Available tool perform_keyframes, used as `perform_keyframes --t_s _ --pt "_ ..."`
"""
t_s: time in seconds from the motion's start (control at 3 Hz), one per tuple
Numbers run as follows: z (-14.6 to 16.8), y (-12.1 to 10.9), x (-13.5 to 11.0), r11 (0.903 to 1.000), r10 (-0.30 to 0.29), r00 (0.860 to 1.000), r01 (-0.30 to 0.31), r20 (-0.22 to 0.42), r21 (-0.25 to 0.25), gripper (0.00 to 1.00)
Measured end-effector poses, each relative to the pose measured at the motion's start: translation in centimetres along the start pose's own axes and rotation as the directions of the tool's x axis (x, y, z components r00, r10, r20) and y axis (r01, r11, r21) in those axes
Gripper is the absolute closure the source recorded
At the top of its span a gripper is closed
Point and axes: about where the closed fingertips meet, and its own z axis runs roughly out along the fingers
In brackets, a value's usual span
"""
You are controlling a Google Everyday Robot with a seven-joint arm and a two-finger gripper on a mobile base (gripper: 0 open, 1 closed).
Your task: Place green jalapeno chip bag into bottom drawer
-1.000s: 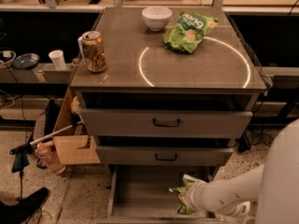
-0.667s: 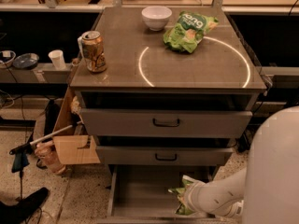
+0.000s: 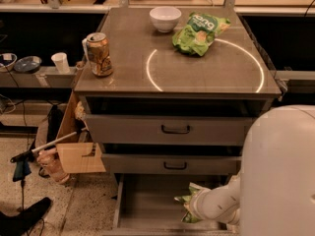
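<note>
The bottom drawer (image 3: 142, 208) is pulled open, a plain grey tray under two drawers with black handles. Over its right half hangs the green jalapeno chip bag (image 3: 186, 199), crumpled, with a pale edge. My gripper (image 3: 194, 206) is at the end of the white arm (image 3: 219, 203) that reaches in from the lower right. It is shut on the bag and mostly hidden behind the white wrist. I cannot tell whether the bag touches the drawer floor.
On the cabinet top (image 3: 123, 73) lie a smaller bright-green bag with white lettering (image 3: 199, 32), a white bowl (image 3: 165, 17) and a drink can (image 3: 100, 54). A cardboard box (image 3: 74, 149) stands left of the cabinet. My white body (image 3: 280, 176) fills the lower right.
The arm and the bag have shifted slightly left over the drawer. My white body now covers more of the right side of the view.
</note>
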Motion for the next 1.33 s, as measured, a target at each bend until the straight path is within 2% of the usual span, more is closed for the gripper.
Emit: perform_keyframes --t_s 0.67,1.0,1.33 --pt "3.2 -0.1 -1.6 0.9997 -0.023 1.0 0.023 -0.012 -0.013 1.0" --pt "5.9 0.6 -1.2 0.9986 -0.032 0.998 0.03 -0.048 -0.042 1.0" --pt "5.9 0.6 -1.2 0.9986 -0.032 0.998 0.03 -0.048 -0.042 1.0"
